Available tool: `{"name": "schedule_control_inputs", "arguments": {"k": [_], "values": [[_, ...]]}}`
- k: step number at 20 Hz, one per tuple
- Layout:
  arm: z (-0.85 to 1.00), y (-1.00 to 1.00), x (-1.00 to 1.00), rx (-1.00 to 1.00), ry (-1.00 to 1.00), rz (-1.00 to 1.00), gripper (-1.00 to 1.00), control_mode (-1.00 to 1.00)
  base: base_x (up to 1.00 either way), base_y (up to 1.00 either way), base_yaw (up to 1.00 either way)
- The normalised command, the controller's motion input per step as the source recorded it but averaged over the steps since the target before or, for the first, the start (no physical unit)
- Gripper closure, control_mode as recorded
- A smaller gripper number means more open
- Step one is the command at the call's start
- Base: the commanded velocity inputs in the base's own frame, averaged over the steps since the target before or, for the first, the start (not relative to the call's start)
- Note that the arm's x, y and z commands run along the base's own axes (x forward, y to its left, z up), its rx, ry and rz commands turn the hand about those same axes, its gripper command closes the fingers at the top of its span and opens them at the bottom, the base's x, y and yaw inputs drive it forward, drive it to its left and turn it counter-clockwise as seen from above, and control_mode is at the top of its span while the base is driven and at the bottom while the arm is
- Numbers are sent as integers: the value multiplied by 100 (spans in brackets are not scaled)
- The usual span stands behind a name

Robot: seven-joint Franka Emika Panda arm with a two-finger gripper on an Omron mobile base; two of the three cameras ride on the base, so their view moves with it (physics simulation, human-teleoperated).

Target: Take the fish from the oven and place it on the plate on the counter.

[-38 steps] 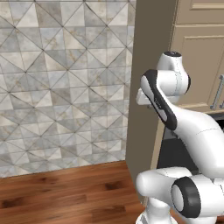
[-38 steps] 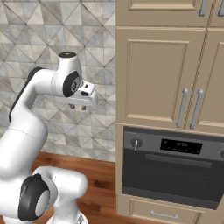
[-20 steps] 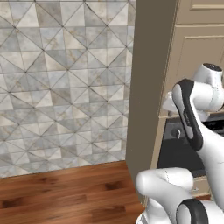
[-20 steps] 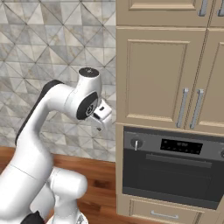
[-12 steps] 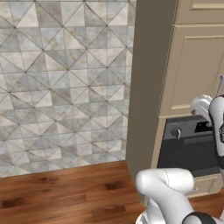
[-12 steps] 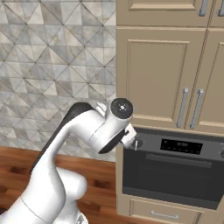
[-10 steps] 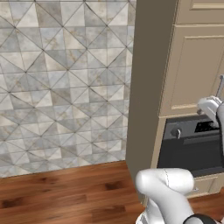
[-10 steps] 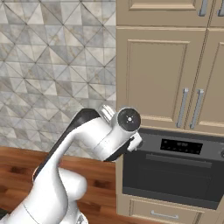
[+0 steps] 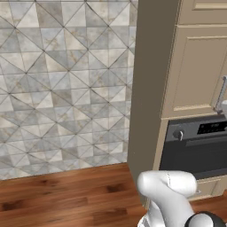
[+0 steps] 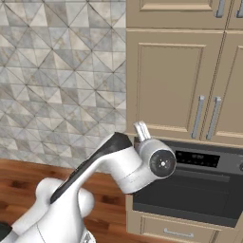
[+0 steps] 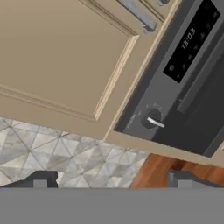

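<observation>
Your jaws [image 11: 109,180] stand wide apart and hold nothing. The oven [image 10: 190,189] door is closed, so the fish is probably inside, hidden. Aim at the door handle [image 11: 202,74] squarely before you pull.

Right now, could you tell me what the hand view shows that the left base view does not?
The hand view adds the open gripper and readable digits on the oven display. The left base view adds the cabinet's tall side panel and the robot's white arm. Both share the oven with its door shut, its round knob, the tiled wall and the wood floor.
</observation>
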Motion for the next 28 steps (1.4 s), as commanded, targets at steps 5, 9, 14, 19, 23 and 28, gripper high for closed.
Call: {"name": "schedule_control_inputs", "arguments": {"k": [5,9,14,19,23,28], "values": [[-3,-67,0,11,9,-22,-100,-100,0,0,0],[-25,-66,0,11,20,-22,-100,-100,0,0,0],[-58,-48,3,5,19,-8,-100,-100,0,0,0],[-66,-43,0,8,7,0,-100,-100,0,0,0],[-48,-23,0,8,0,-1,-100,-100,0,0,0],[-26,-16,0,9,-1,-3,-100,-100,0,0,0]]}}
